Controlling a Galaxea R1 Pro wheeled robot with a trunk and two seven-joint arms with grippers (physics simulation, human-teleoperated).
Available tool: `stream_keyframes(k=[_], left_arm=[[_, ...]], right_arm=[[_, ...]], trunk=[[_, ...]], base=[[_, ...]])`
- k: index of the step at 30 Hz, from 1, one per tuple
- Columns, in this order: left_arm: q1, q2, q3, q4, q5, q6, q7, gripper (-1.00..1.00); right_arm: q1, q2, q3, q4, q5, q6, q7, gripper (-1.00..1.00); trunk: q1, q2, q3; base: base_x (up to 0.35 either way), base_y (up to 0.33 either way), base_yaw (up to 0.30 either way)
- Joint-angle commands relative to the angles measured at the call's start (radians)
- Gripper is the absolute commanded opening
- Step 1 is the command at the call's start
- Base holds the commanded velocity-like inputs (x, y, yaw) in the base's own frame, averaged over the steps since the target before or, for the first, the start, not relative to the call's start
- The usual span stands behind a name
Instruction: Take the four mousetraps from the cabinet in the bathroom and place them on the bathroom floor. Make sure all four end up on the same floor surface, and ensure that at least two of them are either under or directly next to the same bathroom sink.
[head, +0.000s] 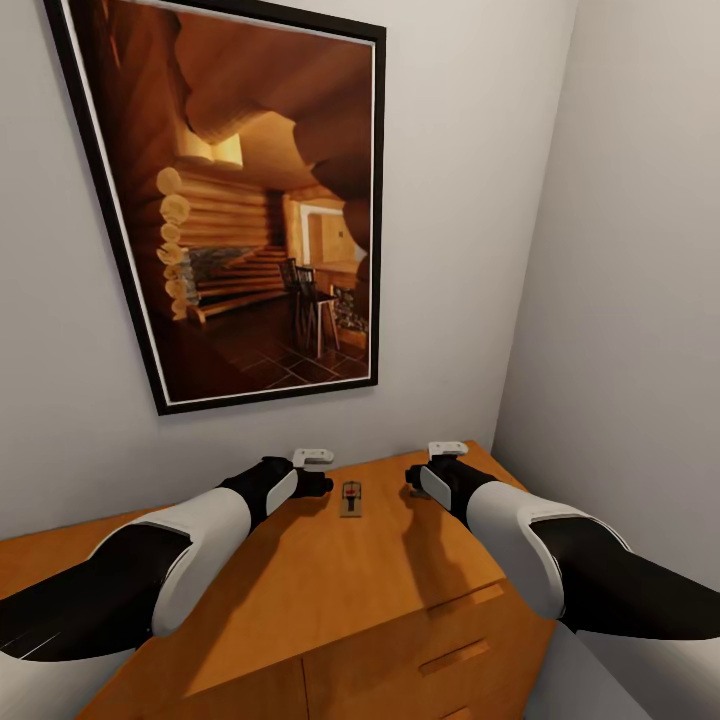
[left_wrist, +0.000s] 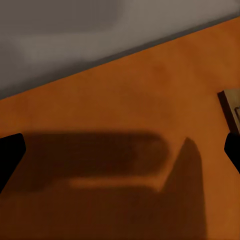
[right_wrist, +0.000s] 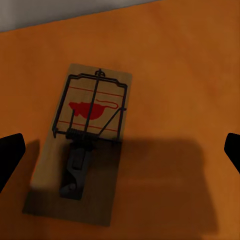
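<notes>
Two mousetraps lie flat on the orange-brown cabinet (head: 330, 590) top, near the back wall. Each is a small wooden board with a wire bar and a red mouse print (right_wrist: 85, 142). My left gripper (head: 320, 483) hovers just left of one and my right gripper (head: 413, 478) just over the other. In the right wrist view one trap lies between and ahead of the wide-apart black fingertips (right_wrist: 11, 154), and the right gripper (right_wrist: 120, 152) is open. The left gripper (left_wrist: 120, 152) is open over bare wood, with the other trap's edge (left_wrist: 231, 107) at the side.
A large framed picture (head: 250, 200) of a log-cabin room hangs on the grey wall behind the cabinet. A side wall (head: 630, 300) closes in on the right, forming a corner. Drawer fronts with slim handles (head: 455, 655) face me below.
</notes>
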Motion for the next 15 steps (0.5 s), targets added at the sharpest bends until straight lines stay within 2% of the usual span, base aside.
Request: stream_keyframes(k=[1,15], left_arm=[[-0.001,0.0,-0.008,-0.001,0.01,0.005,0.001,1.0],[-0.001,0.0,-0.008,0.0,0.011,0.005,0.0,1.0]], right_arm=[[-0.001,0.0,0.002,0.002,-0.007,0.001,-0.004,1.0],[-0.001,0.0,0.002,0.002,-0.007,0.002,-0.004,1.0]], trunk=[[0.0,-0.001,-0.001],[0.0,-0.001,-0.001]], base=[[0.0,0.0,0.0],[0.0,0.0,0.0]])
